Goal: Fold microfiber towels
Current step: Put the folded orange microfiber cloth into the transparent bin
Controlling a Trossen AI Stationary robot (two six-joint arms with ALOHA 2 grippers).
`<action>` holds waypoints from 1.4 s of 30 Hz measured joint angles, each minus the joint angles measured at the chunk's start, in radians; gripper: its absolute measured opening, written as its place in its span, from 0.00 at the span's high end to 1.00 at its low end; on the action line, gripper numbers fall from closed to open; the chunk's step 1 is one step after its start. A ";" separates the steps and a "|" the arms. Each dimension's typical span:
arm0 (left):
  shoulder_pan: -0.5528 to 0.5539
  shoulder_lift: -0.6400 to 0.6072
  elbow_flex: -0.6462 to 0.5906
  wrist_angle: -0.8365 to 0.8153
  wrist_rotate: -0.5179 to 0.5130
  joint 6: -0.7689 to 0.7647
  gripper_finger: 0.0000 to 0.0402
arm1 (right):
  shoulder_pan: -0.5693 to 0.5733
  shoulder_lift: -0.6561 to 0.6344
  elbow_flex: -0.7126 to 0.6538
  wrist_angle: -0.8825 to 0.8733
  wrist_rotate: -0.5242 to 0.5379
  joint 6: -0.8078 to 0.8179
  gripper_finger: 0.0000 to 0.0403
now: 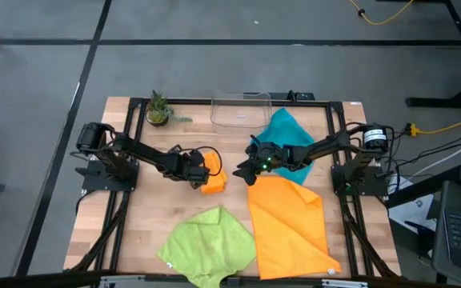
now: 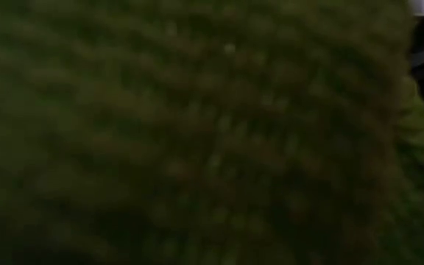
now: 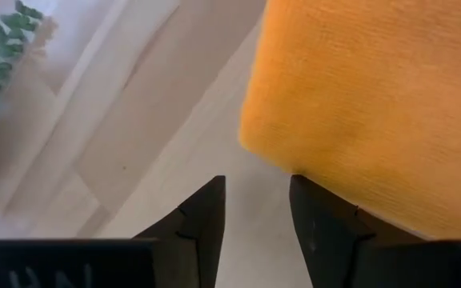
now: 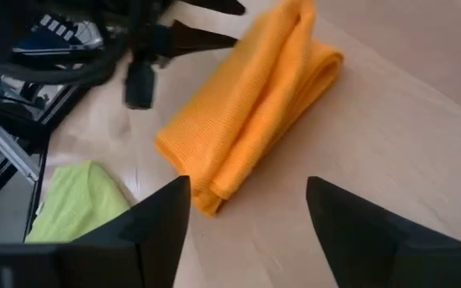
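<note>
**Folded orange towel between the two grippers**

A folded orange towel (image 1: 213, 178) is seen near the table's middle as a small, thick bundle of layered folds, its ribbed pile visible in the wrist views. The left gripper (image 1: 199, 170) is placed just beside it, fingers slightly parted and empty. The right gripper (image 1: 249, 169) is held nearby, spread wide and empty. A second orange towel (image 1: 288, 224) is laid flat, a lime green towel (image 1: 209, 242) crumpled beside it, and a teal towel (image 1: 288, 136) lies beneath the right arm.

No legible text or labels apart from a few letters on the left gripper.
</note>
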 joint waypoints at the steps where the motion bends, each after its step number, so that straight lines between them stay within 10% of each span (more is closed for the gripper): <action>1: -0.002 -0.006 0.000 -0.002 0.017 -0.012 0.66 | -0.003 0.008 0.000 0.006 0.000 0.012 0.34; 9: -0.053 -0.097 0.002 -0.006 0.098 -0.049 0.66 | -0.040 0.044 0.034 -0.057 -0.010 0.199 0.32; 28: -0.103 -0.101 0.001 -0.011 0.221 -0.083 0.66 | -0.046 0.322 0.455 -0.364 -0.109 0.054 0.32; 42: -0.103 -0.101 0.000 -0.026 0.223 -0.098 0.66 | -0.061 0.351 0.494 -0.370 -0.224 0.035 0.32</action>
